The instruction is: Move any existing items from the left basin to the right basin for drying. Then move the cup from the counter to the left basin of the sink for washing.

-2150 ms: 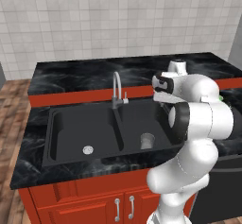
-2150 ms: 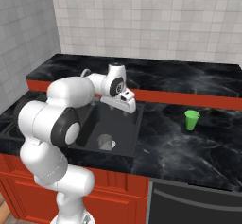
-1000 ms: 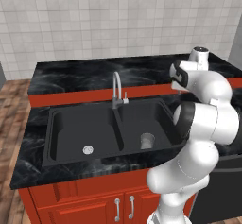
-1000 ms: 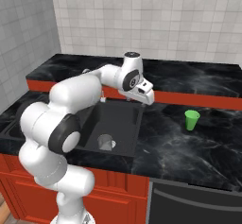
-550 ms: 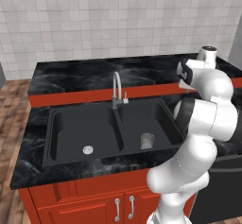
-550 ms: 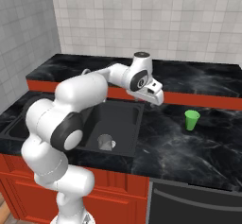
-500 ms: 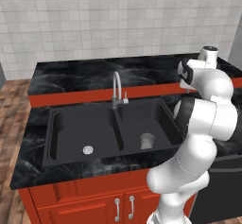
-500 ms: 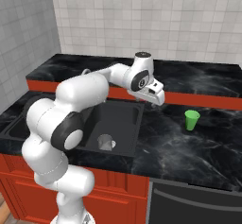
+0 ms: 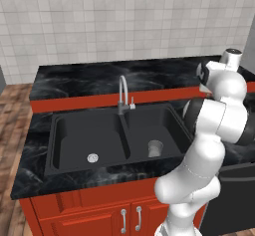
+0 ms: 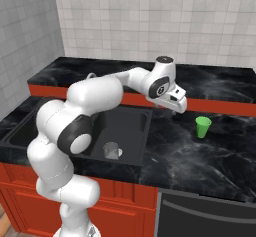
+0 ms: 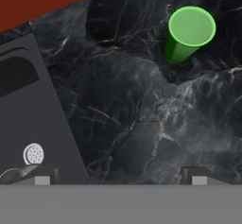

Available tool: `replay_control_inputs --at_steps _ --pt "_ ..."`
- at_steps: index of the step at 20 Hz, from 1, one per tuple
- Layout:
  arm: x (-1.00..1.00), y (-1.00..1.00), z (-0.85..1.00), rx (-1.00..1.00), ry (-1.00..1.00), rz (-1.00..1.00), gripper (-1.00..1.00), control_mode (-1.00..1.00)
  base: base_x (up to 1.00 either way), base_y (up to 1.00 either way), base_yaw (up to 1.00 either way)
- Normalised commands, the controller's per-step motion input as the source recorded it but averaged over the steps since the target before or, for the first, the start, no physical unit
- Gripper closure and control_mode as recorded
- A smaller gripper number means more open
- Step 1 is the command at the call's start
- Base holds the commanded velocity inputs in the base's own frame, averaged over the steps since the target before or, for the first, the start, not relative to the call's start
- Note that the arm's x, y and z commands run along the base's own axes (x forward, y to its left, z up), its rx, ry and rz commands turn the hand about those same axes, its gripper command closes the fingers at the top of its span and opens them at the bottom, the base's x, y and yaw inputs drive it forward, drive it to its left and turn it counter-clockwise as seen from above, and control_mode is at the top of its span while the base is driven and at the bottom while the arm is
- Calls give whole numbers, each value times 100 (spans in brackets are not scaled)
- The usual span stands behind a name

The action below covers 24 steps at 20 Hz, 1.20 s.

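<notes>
Gripper (image 10: 178, 109), apparently empty, hangs beside sink (image 10: 142, 146); cup (image 10: 202, 126) unobstructed.

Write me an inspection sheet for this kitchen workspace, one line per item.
Surface: black marble counter, glossy.
Job's things: grey tumbler upright in the right basin; left basin holds only its drain; green cup upright on the counter, right of the sink.
Clutter: nothing seen.
Pincer: above the counter between sink and cup, holding nothing, fingers apart.
Cables: nothing seen.
Surroundings: tiled wall, red cabinets, silver tap.
</notes>
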Motion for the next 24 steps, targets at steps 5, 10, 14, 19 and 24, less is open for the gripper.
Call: replay_control_inputs --at_steps 5,10,14,19,24 --pt "0 -35 0 0 -4 0 -100 -100 0 0 0" --pt "1 -20 -5 0 0 0 -100 -100 0 0 0" --pt "4 -18 -3 0 0 0 -100 -100 0 0 0" --pt "0 -24 0 0 -2 0 -100 -100 0 0 0" --pt "0 -22 0 0 -3 0 -100 -100 0 0 0"
